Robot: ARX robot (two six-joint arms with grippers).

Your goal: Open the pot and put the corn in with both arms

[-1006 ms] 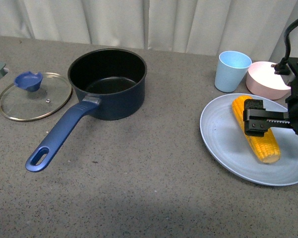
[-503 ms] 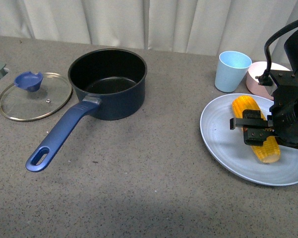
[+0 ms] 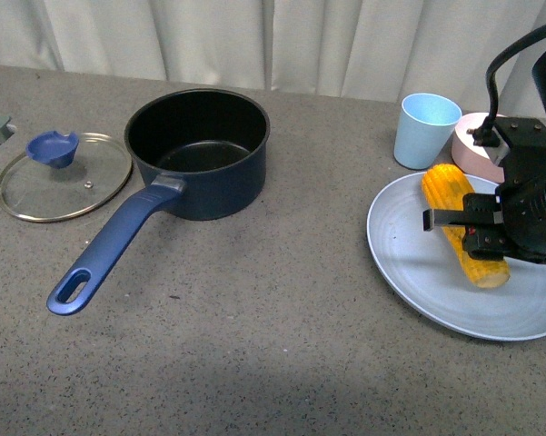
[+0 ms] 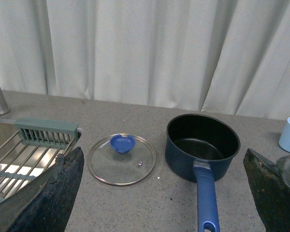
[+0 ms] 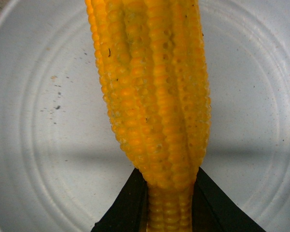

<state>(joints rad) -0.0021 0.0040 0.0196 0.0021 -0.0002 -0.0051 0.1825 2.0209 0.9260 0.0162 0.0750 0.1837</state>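
My right pincer (image 3: 463, 229) is clamped on the corn (image 3: 447, 189), one finger on each side near the cob's middle. The cob sits over the grey-blue plate (image 3: 409, 263) on the right side of the table (image 3: 282, 327); can't tell if it's touching the plate. The pot (image 3: 220, 189) is well apart on the left with no lid on, handle pointing towards me. Its glass lid (image 3: 36, 195) lies flat just beside it. My left pincer (image 4: 162, 159) hangs spread wide, holding nothing. A light blue cup (image 3: 425, 129) and a pink bowl (image 3: 480, 150) stand behind the plate.
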